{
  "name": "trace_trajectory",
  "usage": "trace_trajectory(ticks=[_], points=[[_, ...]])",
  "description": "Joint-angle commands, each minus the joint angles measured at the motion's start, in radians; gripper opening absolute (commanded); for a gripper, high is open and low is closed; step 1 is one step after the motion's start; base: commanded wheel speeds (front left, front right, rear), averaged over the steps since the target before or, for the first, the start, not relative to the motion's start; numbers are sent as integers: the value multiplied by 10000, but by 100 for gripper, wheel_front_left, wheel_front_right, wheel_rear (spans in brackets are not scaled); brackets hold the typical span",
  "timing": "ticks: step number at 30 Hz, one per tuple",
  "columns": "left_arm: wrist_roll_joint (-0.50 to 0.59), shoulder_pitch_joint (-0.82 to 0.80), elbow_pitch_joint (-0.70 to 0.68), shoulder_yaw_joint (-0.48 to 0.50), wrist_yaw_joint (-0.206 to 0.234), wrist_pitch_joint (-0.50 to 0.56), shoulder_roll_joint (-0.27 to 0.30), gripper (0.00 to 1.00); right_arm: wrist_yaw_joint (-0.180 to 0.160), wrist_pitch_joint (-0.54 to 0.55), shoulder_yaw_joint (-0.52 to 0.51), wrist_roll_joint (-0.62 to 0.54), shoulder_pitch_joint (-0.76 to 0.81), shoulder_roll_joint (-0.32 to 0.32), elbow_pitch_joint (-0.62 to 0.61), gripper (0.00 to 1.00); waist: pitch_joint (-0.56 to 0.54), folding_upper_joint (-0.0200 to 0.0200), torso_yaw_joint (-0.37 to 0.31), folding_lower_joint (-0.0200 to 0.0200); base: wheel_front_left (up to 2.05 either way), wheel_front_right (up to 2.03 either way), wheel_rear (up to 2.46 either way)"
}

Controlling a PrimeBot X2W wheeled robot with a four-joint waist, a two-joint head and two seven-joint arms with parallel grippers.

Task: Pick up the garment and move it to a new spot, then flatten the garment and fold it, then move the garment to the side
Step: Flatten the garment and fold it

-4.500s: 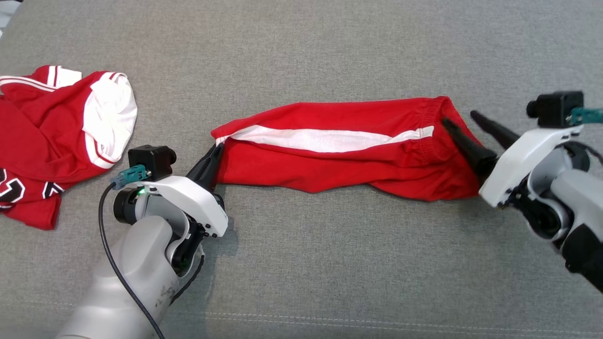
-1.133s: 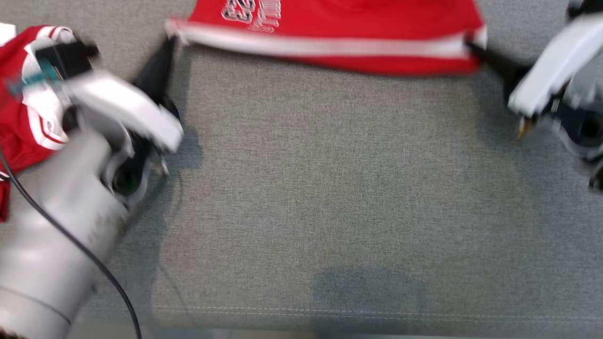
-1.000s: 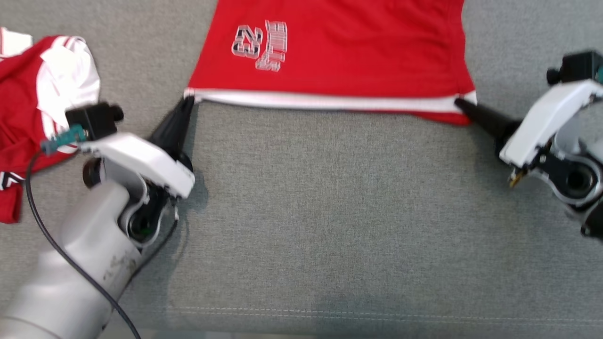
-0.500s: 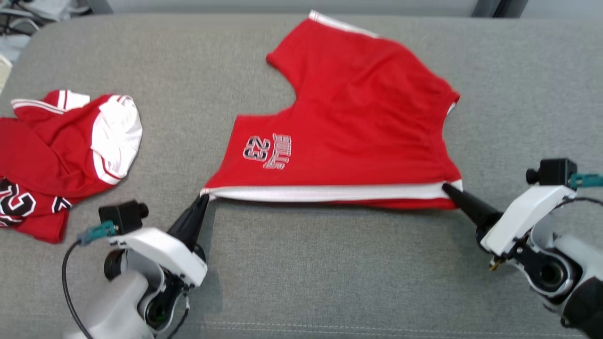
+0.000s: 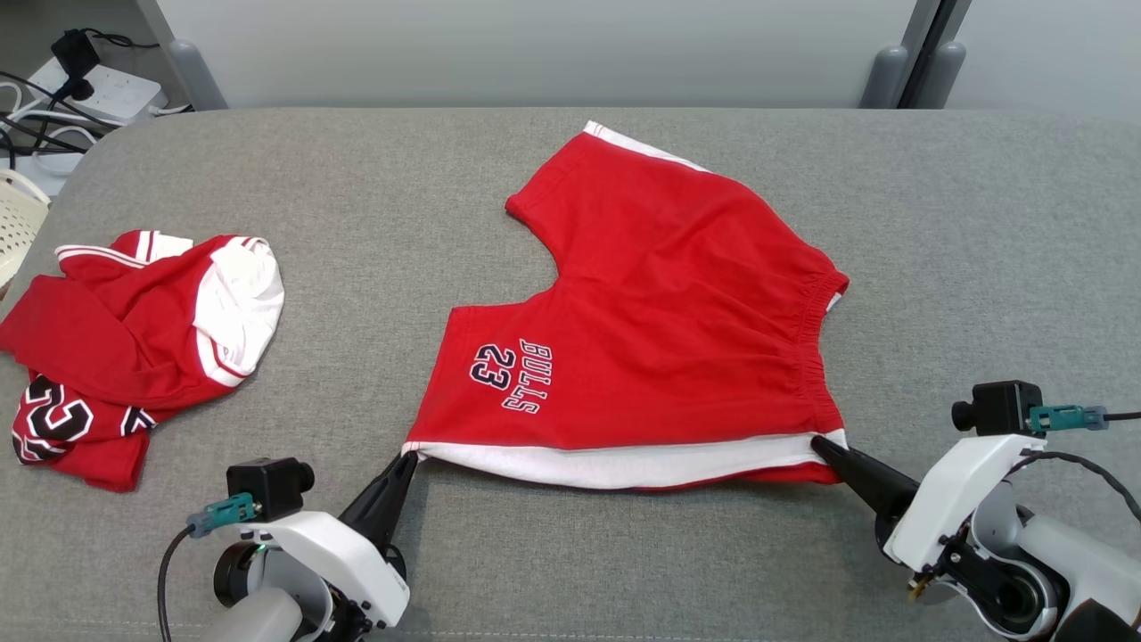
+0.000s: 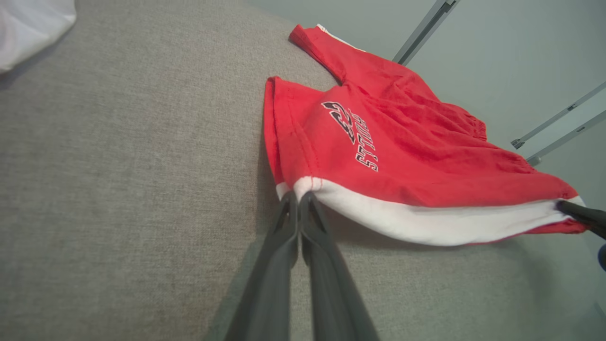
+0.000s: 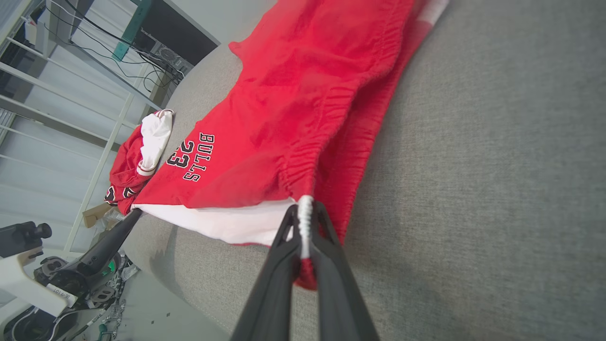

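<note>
Shorts [image 5: 660,330] lie spread mid-cushion [image 5: 624,553]. Fabric looks soft, light & floppy, so you'd best hold it at corners. L gripper [image 5: 407,460] is pinched on the white-band corner, R gripper [image 5: 820,442] on the waistband end. You've bare room right & far side; jersey [image 5: 134,330] crowds the left, front edge is near.

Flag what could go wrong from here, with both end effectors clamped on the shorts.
1. The left end effector and right end effector each pinch just one end of the white stripe on the shorts. So thin a bite could slip under tension.
2. Near the waistband the lower layer sticks out past the upper one, so flattening may trap a wrinkle.
3. The crumpled jersey lies left of the left end effector. A sideways move might drag it.
</note>
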Motion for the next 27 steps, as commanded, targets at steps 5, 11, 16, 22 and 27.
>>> trace_trajectory(ticks=[5, 11, 16, 22, 27], points=[[234, -84, -122, 252, -1, -133, 215, 0, 0, -302, 186, -348, 201, -168, -37, 0, 87, 0, 42, 0, 0, 0, 0], [1024, -140, 138, 414, -2, -133, 141, 28, 0, -682, 435, -697, 105, -131, 349, 1, 191, 0, 59, 0, 0, 0, 0], [1508, -61, 289, 825, -2, -133, -3, 100, 0, -1147, 698, -1057, -61, -31, 679, 100, 182, 0, 20, 0, 0, 0, 0], [2398, 21, 697, 1609, -2, -133, -45, 100, 0, -1786, 641, -1325, -217, -121, 1311, 100, 47, 0, 15, 0, 0, 0, 0], [4118, 385, 236, 3628, 364, -133, -237, 100, 0, -2156, -685, -2666, -601, 199, 2636, 100, -135, 0, -21, 0, 0, 0, 0]])
